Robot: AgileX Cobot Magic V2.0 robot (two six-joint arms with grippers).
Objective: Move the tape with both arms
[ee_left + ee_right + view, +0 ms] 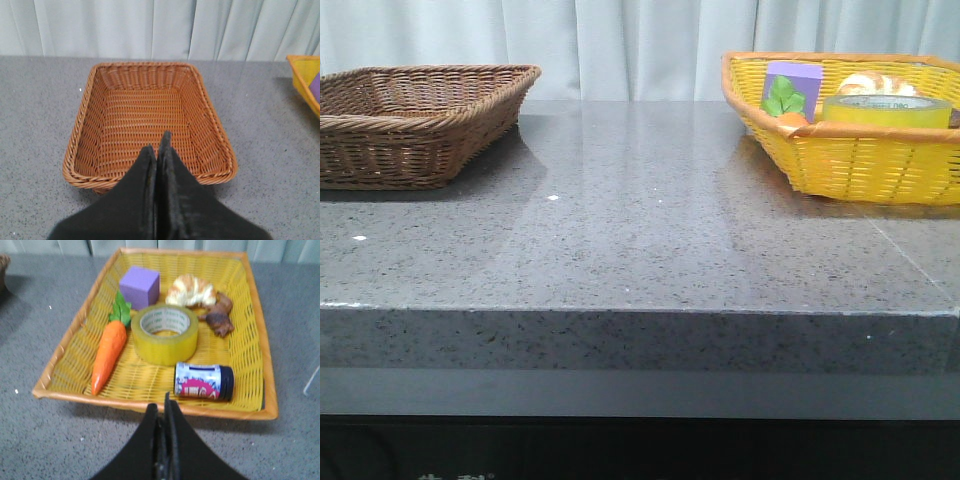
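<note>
First, open the right gripper (165, 412), jaws now pressed together and empty, above the wide translucent yellow tape roll (165, 333) lying flat mid yellow woven basket (252, 330); avoid orange carrot (109, 352). Left gripper (159, 152) likewise closed, empty, over brown wicker basket (80, 125).

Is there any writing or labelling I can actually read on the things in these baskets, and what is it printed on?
No text can be read clearly.
Translucent yellow packing tape roll: green print around its white inner core, too small and blurred to read.
Small lying can with dark cap: blue, white and pink label, lettering blurred, unreadable.
Black panel under the grey stone table: faint pale marks at the bottom edge of the front view, cut off, unreadable.
</note>
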